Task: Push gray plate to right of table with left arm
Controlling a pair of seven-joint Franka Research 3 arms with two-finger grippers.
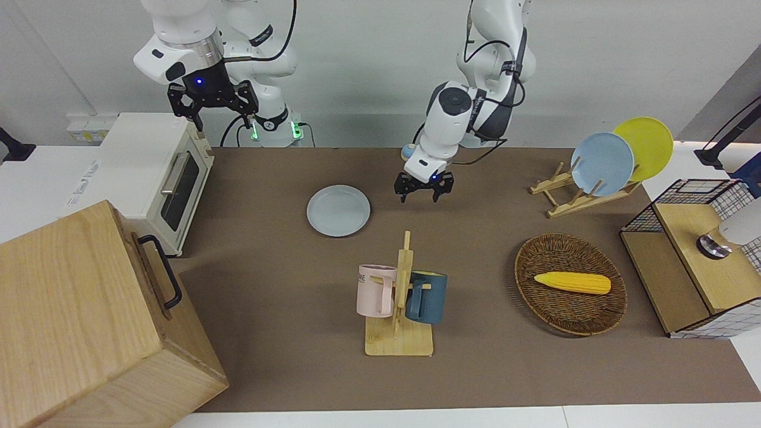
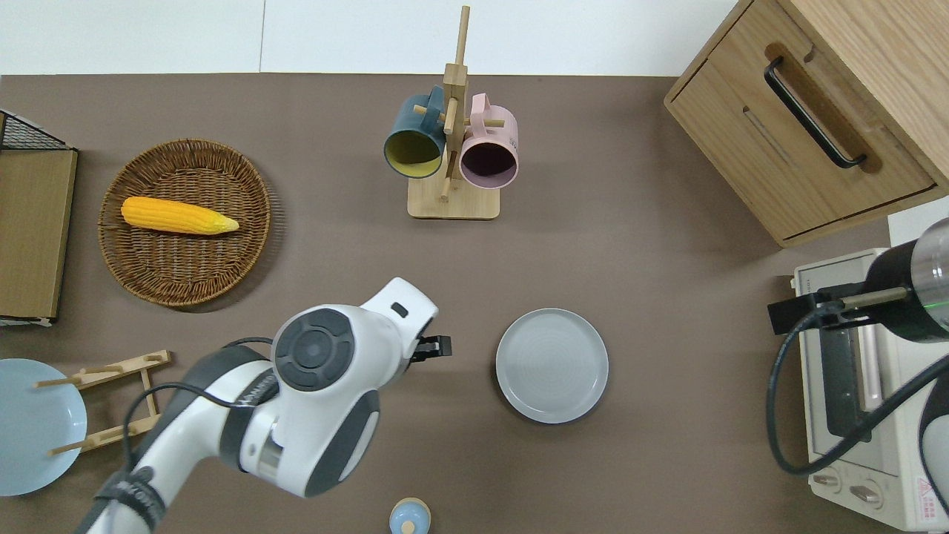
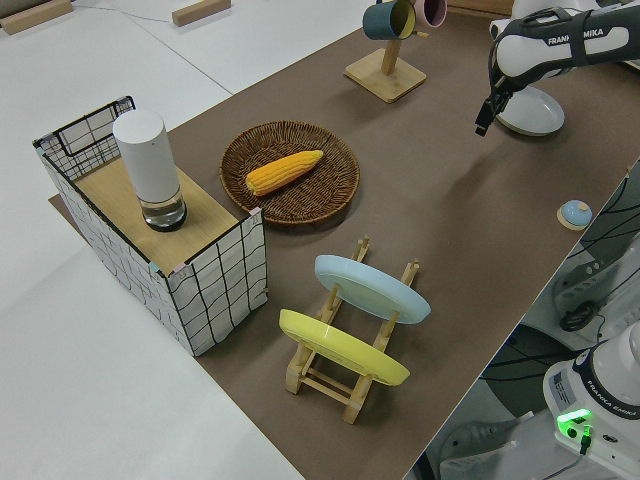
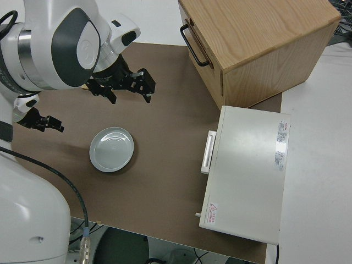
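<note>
The gray plate (image 1: 338, 210) lies flat on the brown table (image 1: 267, 279), nearer to the robots than the mug rack; it also shows in the overhead view (image 2: 552, 366) and the right side view (image 4: 112, 149). My left gripper (image 1: 423, 194) is open and empty, up off the table. In the overhead view the left gripper (image 2: 437, 347) is over bare table beside the plate, toward the left arm's end, with a clear gap between them. My right gripper (image 1: 217, 116) is open and parked.
A mug rack (image 1: 398, 297) with a pink and a blue mug stands farther from the robots. A wicker basket (image 1: 535, 261) with corn, a plate rack (image 1: 571, 199) and a wire shelf box (image 1: 695, 255) are at the left arm's end. A toaster oven (image 1: 154, 172) and wooden cabinet (image 1: 89, 321) are at the right arm's end.
</note>
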